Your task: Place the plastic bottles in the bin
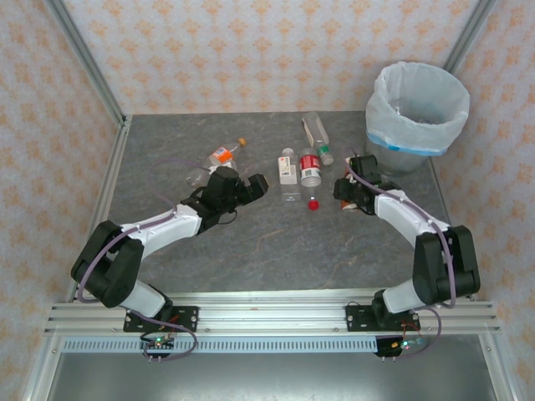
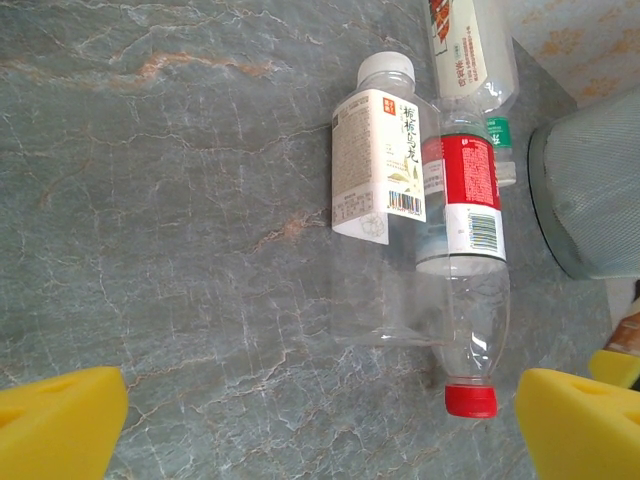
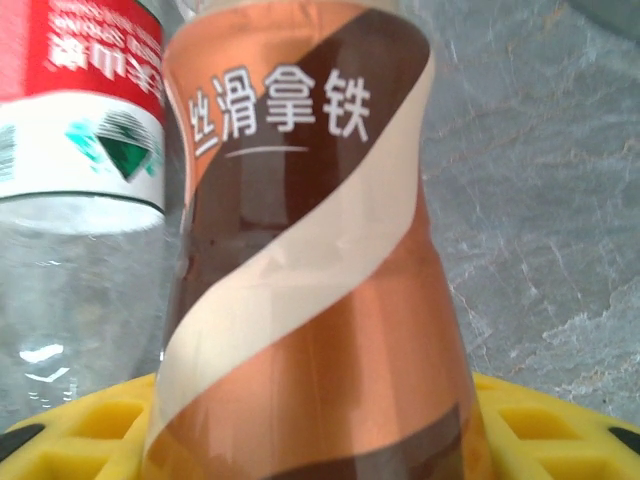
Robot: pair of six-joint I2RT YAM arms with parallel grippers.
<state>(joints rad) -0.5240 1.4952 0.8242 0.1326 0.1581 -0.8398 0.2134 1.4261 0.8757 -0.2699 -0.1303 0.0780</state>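
Note:
My right gripper (image 1: 352, 194) (image 3: 310, 445) is shut on a bottle with a brown and cream label (image 3: 310, 250) (image 1: 343, 203), low over the table, left of the bin (image 1: 418, 104). The bin is grey-blue with a white bag liner. Two plastic bottles lie side by side mid-table: one white-labelled (image 1: 288, 171) (image 2: 378, 160), one red-labelled (image 1: 310, 171) (image 2: 465, 200) (image 3: 80, 100) with a red cap (image 2: 470, 400). A third bottle (image 1: 316, 134) (image 2: 470, 50) lies behind them. An orange-capped bottle (image 1: 224, 154) rests beyond my left gripper (image 1: 255, 185) (image 2: 320, 430), which is open over bare table.
The bin's grey wall (image 2: 590, 190) stands just right of the bottle pair in the left wrist view. Patterned walls and metal posts close in the table at the back and sides. Bare grey tabletop (image 1: 267, 251) stretches between the two arms.

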